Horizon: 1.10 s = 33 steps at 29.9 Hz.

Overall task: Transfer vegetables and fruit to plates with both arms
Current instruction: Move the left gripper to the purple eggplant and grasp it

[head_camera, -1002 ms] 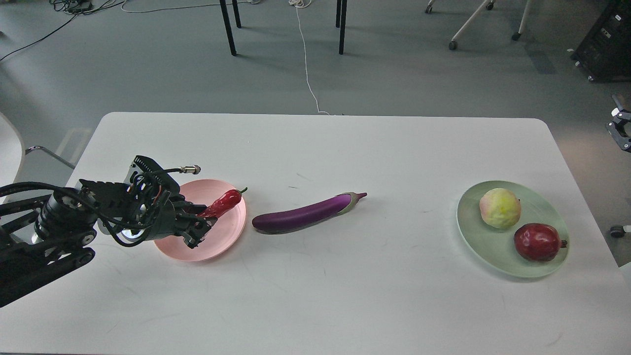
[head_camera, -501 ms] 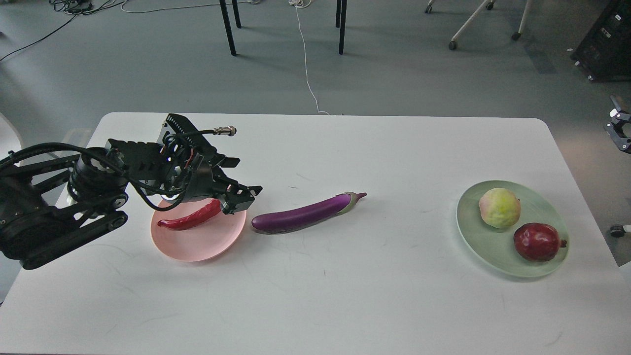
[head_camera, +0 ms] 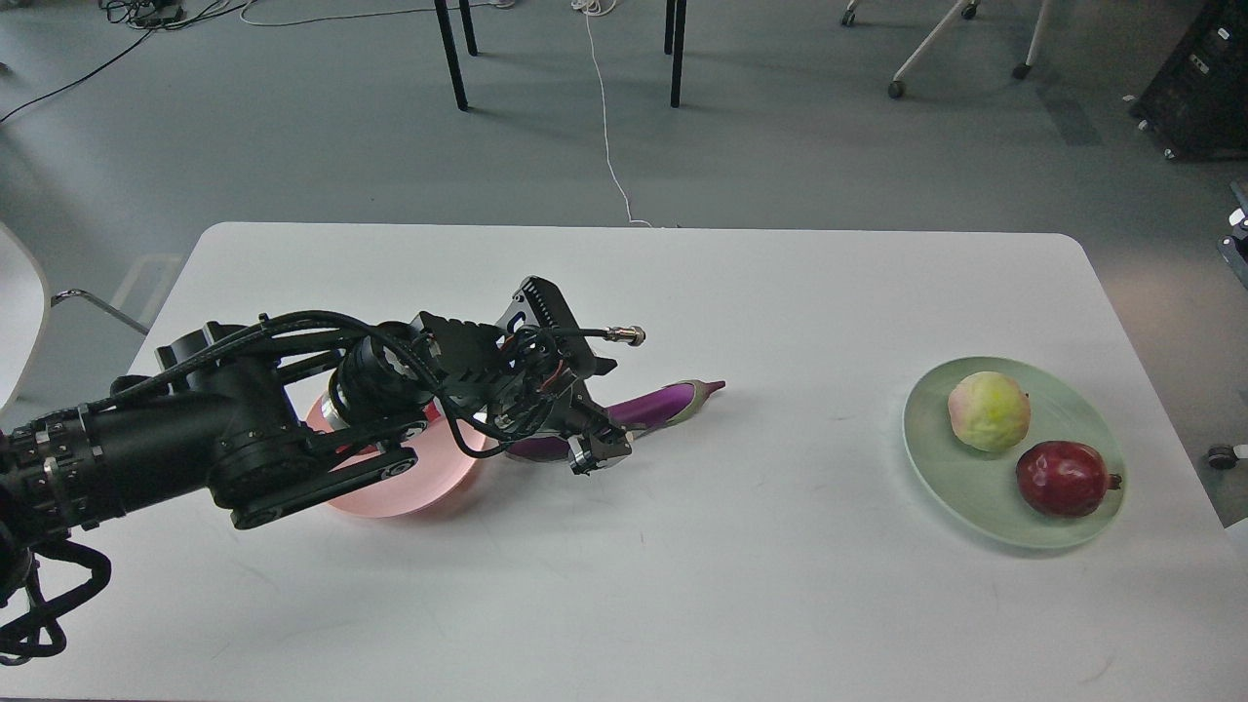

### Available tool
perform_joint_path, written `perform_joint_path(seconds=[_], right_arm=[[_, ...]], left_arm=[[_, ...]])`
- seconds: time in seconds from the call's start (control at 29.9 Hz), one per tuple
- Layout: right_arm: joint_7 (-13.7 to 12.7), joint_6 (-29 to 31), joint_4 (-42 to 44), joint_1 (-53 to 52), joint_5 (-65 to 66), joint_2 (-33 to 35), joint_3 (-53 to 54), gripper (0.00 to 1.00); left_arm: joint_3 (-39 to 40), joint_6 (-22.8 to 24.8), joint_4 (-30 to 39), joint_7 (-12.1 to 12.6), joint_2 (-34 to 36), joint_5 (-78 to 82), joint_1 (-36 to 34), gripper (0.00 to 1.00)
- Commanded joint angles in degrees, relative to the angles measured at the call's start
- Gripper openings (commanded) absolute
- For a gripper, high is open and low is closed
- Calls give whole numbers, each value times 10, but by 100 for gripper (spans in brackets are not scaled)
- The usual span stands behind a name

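My left arm reaches from the left over the pale pink plate (head_camera: pixel 414 492). Its gripper (head_camera: pixel 597 447) is above the middle of the purple eggplant (head_camera: pixel 665 401) and looks open, with one finger (head_camera: pixel 603 452) in front of the eggplant. Part of the eggplant's left half is hidden behind the gripper. Only a speck of the red chili pepper (head_camera: pixel 430 413) shows on the pink plate under the arm. The yellow-green fruit (head_camera: pixel 989 410) and the dark red pomegranate (head_camera: pixel 1066 478) lie on the pale green plate (head_camera: pixel 941 468) at the right. My right gripper is mostly out of view.
The white table (head_camera: pixel 741 585) ends with rounded corners at the back. A small dark part (head_camera: pixel 1240 229) shows at the right edge of the view, off the table. Chair and table legs stand on the floor behind.
My left gripper let go of the chili onto the pink plate, then moved right and slightly up to the eggplant. The dark part at the right edge slid further out of view.
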State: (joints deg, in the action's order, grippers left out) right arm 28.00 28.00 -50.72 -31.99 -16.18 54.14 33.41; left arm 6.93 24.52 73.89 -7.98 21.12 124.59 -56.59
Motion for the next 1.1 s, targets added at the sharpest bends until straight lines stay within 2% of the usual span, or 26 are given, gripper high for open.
perform_joint_path(seconds=[0.0, 0.23, 0.43, 0.63, 0.7, 0.83, 0.94, 1.07], right_arm=[[0, 0, 0, 0, 0, -1, 0, 98], [0, 0, -1, 0, 0, -3, -1, 98], [0, 0, -1, 0, 0, -5, -3, 98], [0, 0, -1, 0, 0, -5, -2, 98], [0, 0, -1, 0, 0, -5, -1, 98], [0, 0, 0, 0, 0, -4, 0, 98], [0, 0, 0, 0, 0, -3, 0, 98], [0, 0, 0, 0, 0, -3, 0, 98]], left_arm=[[-11, -12, -18, 0, -10, 4, 7, 70], [-11, -23, -21, 0, -13, 4, 23, 66], [-37, -23, -61, -4, -26, 4, 15, 56], [-43, -22, -75, -6, -39, 4, 11, 54], [-43, -23, -76, -6, -43, 4, 12, 48], [-43, -24, -77, -8, -45, 4, 13, 30], [-42, -24, -75, -24, -45, 4, 6, 17], [-39, -22, -57, -47, -47, 4, -23, 14]])
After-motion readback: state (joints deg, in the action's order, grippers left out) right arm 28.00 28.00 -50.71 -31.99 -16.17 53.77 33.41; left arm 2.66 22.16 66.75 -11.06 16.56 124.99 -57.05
